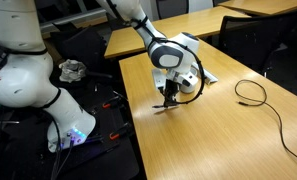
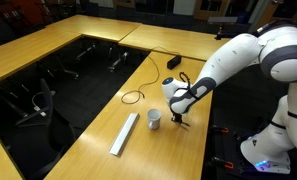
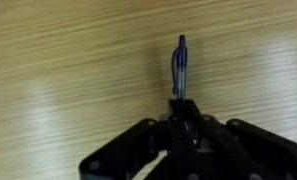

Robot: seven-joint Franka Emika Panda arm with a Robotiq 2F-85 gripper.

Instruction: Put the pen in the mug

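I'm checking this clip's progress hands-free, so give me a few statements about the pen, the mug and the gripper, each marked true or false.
1. The gripper is shut on the pen. True.
2. The pen is in the mug. False: it is held in the gripper, outside the mug.
3. The mug stands upright on the wooden table. True.
4. The black cable is looped around the mug. False: it lies on the table apart from the mug.
5. The wrist view shows the mug. False: it shows only the pen, the gripper and the table.
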